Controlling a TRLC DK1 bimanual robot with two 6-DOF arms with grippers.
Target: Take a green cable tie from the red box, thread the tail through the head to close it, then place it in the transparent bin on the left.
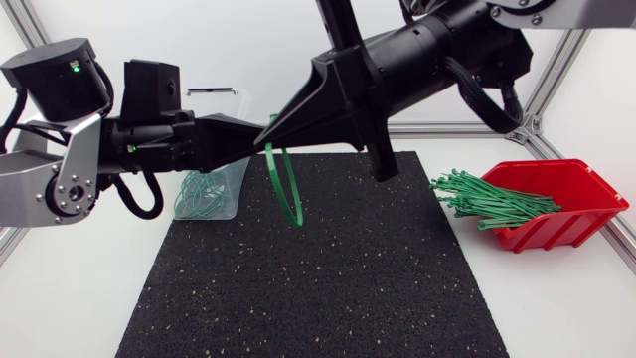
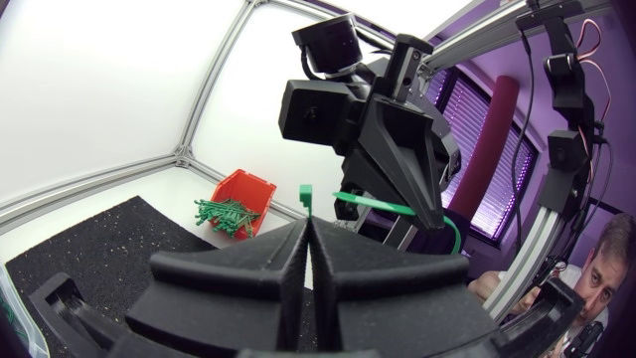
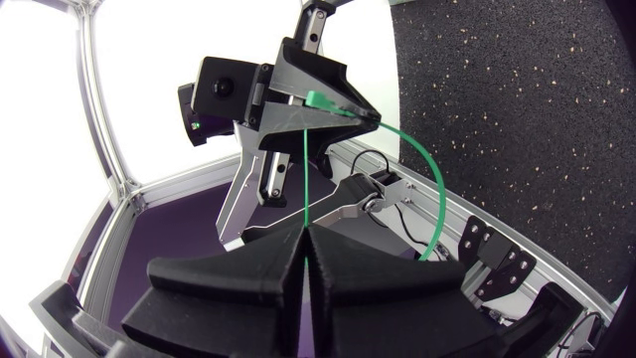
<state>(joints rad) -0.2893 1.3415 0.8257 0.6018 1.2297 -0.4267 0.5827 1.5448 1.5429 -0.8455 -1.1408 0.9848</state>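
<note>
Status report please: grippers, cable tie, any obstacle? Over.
Both shut on green cable tie: left gripper, right gripper, tips meeting above mat. Tie hangs as loop, not yet in transparent bin. No obstacle seen.

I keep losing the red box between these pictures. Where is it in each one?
Head view: red box at the right, just off the black mat's right edge.
Left wrist view: red box small, beyond the black mat's far edge, green ties spilling out.
Right wrist view: not in it.
Shared landmark: the black mat, in all three.
</note>
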